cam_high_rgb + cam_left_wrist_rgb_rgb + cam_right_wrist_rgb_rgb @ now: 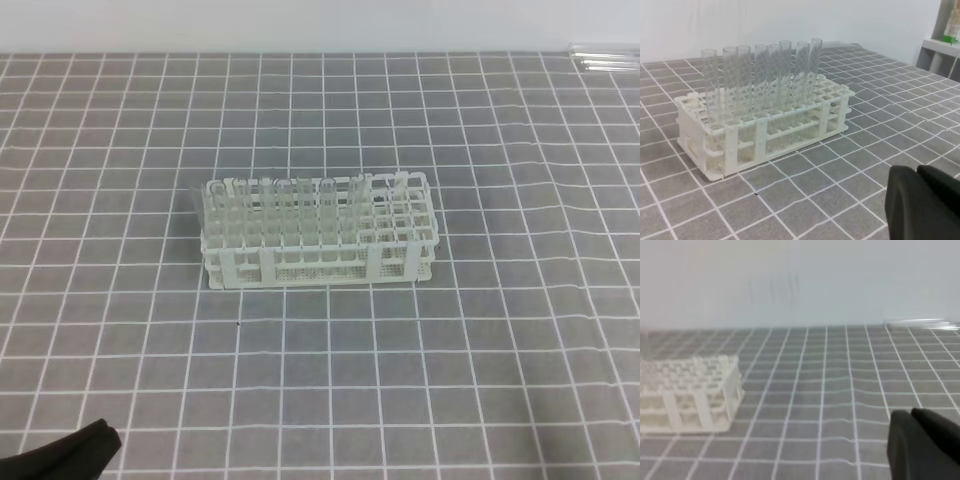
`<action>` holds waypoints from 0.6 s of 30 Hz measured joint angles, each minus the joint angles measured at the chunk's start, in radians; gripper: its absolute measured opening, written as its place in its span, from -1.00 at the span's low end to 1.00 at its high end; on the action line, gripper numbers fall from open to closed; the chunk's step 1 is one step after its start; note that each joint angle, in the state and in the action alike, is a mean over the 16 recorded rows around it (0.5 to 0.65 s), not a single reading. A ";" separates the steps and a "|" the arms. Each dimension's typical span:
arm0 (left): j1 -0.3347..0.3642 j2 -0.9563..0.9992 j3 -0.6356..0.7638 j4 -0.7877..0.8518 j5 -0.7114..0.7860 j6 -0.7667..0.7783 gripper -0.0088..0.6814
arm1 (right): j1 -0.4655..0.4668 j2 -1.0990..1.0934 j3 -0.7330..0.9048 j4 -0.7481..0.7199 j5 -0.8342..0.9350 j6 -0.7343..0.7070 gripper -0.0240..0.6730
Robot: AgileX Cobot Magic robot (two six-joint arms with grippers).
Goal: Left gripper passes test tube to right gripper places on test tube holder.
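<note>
The white test tube holder (318, 240) stands mid-table on the grey checked cloth, with several clear tubes upright in its left rows (765, 75). Its right-hand holes are bare. Loose clear test tubes (605, 57) lie at the far right back edge, seen blurred in the right wrist view (920, 322). My left gripper (75, 448) sits low at the front left corner, shut and holding nothing; its black fingers (925, 200) press together well short of the holder. The right gripper (912, 415) is shut and empty too, to the right of the holder (690, 390). It is outside the high view.
A white wall runs behind the table's back edge. A shelf with a green-topped item (952, 35) stands beyond the table in the left wrist view.
</note>
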State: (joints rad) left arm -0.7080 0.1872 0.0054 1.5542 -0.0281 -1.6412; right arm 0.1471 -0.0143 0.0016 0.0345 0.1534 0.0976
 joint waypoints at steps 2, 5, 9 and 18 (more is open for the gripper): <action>0.000 0.000 0.001 0.001 0.001 0.000 -0.98 | 0.000 0.000 0.000 -0.008 0.022 -0.004 -0.97; 0.000 0.001 0.001 0.002 0.002 0.000 -0.98 | 0.000 0.000 0.000 -0.018 0.062 -0.029 -0.97; 0.000 0.001 0.002 0.003 0.003 0.000 -0.98 | 0.000 0.000 0.000 -0.024 0.114 -0.083 -0.97; 0.000 0.000 0.002 0.017 0.003 0.000 -0.98 | 0.000 0.000 0.000 0.008 0.176 -0.200 -0.97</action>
State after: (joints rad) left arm -0.7079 0.1877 0.0070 1.5709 -0.0247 -1.6407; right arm 0.1471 -0.0143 0.0016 0.0423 0.3296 -0.1023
